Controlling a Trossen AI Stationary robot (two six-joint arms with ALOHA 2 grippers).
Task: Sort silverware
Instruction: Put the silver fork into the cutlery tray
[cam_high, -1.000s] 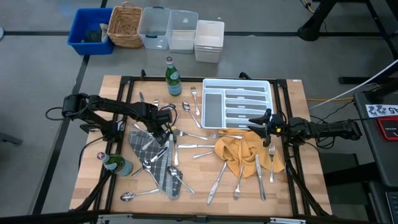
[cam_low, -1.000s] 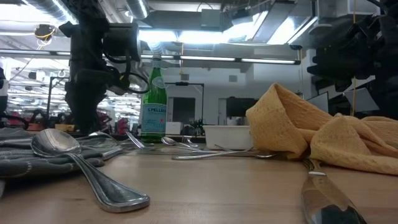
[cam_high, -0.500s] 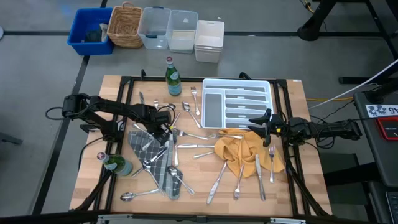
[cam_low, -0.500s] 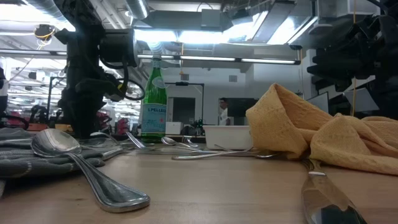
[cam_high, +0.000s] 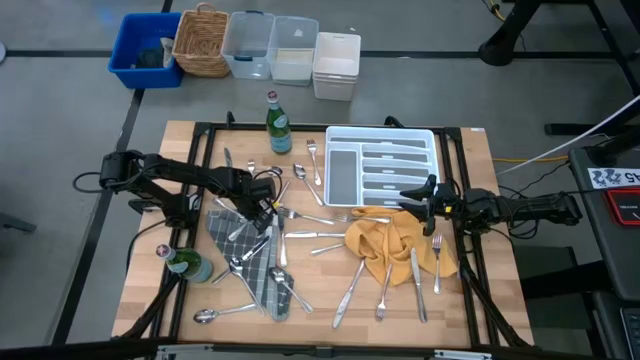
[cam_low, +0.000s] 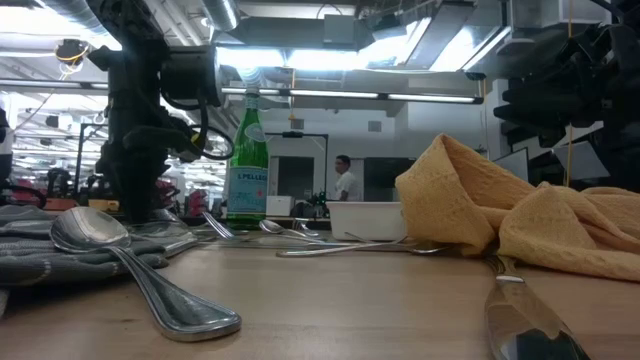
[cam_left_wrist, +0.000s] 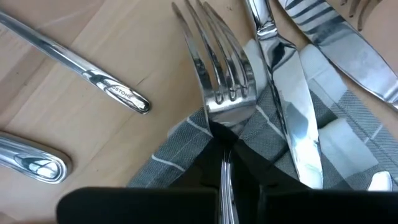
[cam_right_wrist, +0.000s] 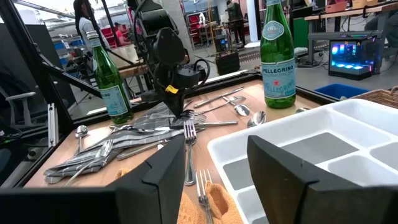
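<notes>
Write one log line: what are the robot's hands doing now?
left gripper: shut on shiny silver fork, over grey striped cloth | right gripper: open, beside white plastic tray

Shiny silver metal forks, spoons and knives (cam_high: 300, 238) lie across a pale wooden tabletop (cam_high: 470, 290), some on a grey cloth napkin with a white check (cam_left_wrist: 339, 149) and some by a crumpled mustard-yellow napkin (cam_high: 390, 243). A white plastic compartmented tray (cam_high: 380, 165), two green glass bottles (cam_high: 278, 125) with pale labels and the black arms complete the table.
</notes>
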